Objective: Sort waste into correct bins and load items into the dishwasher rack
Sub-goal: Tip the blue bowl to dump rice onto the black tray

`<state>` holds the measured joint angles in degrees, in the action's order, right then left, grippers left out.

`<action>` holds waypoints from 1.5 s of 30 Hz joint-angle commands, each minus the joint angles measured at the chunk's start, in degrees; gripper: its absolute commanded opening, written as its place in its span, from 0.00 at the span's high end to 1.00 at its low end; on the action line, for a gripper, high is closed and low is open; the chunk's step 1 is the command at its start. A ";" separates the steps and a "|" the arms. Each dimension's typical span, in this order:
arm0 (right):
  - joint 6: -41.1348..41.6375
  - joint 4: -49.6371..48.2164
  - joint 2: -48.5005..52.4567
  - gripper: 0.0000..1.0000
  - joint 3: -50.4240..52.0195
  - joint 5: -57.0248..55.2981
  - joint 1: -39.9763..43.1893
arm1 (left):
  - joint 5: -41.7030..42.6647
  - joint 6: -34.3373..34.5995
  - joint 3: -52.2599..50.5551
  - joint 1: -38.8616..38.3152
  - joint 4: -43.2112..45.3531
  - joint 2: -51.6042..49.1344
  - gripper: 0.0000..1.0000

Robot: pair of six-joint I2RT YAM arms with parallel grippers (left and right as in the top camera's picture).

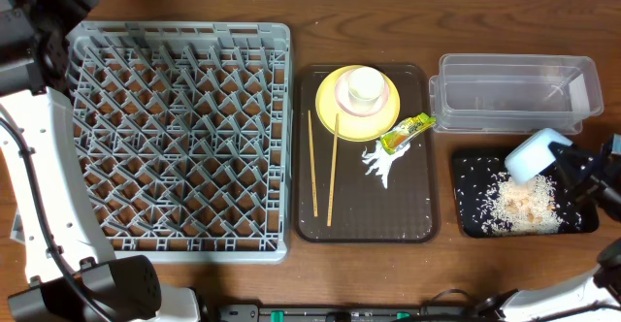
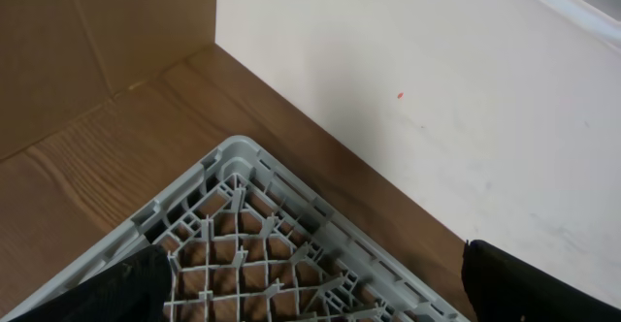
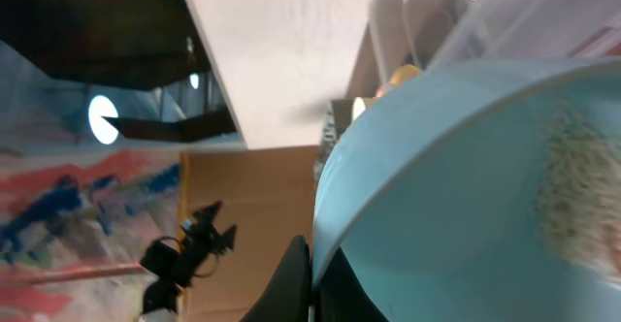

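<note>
Since the light blue plastic bowl (image 1: 537, 154) looks stiff, light and slick, a rim pinch suits it. The right gripper (image 3: 309, 281) is clamped on its edge, tilting it over the shallow black rectangular tray (image 1: 460, 196) at the table's four o'clock, where whitish rice scraps (image 1: 524, 206) lie. The left gripper (image 2: 310, 298), jaws wide apart, hangs over the large grey pegged plastic rack (image 1: 179, 138) at ten o'clock.

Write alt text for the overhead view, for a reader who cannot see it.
The right jaws hold a light blue bowl tilted over a black tray strewn with rice scraps. A brown serving tray holds a yellow plate, pink bowl, white cup, chopsticks, wrapper and napkin, beside a grey rack.
</note>
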<state>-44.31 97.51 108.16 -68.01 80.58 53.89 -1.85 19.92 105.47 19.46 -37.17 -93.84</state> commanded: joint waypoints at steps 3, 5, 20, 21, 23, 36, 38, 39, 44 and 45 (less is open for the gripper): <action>5.05 0.00 -3.56 0.99 0.20 1.01 1.33 | -0.11 0.35 0.94 0.39 -0.26 0.61 0.03; 4.48 0.02 -3.58 0.99 0.22 -0.11 1.33 | -0.13 0.35 0.94 0.39 -0.33 0.61 0.03; 5.35 -0.28 -5.25 0.99 0.24 -1.40 1.22 | -0.11 0.35 0.90 0.39 -0.28 0.59 0.03; 3.76 -1.05 -5.25 0.99 0.24 -1.27 1.22 | -0.11 0.35 0.90 0.39 -0.28 0.59 0.03; 5.51 0.00 -5.20 0.99 0.26 -0.94 1.11 | -0.11 0.35 0.90 0.39 -0.31 0.57 0.03; 7.74 -3.48 -6.16 0.99 0.24 0.63 0.90 | -0.11 0.35 0.90 0.39 -1.38 0.50 0.03; 6.69 -3.89 -6.16 0.99 0.24 0.59 0.83 | -0.11 0.35 0.90 0.39 -1.57 0.50 0.03; 5.92 -4.94 -6.14 0.99 0.24 -0.09 0.90 | -0.11 0.35 0.90 0.39 -1.53 0.50 0.04; 8.79 -6.40 -5.81 0.99 0.24 -0.37 0.87 | -0.11 0.35 0.90 0.39 -1.51 0.50 0.04; 11.76 -5.86 -5.81 0.99 0.24 0.20 0.87 | -0.11 0.35 0.90 0.39 -1.53 0.48 0.03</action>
<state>-36.27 91.77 103.20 -67.79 79.64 54.92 -1.85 19.92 105.47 19.46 -38.70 -93.84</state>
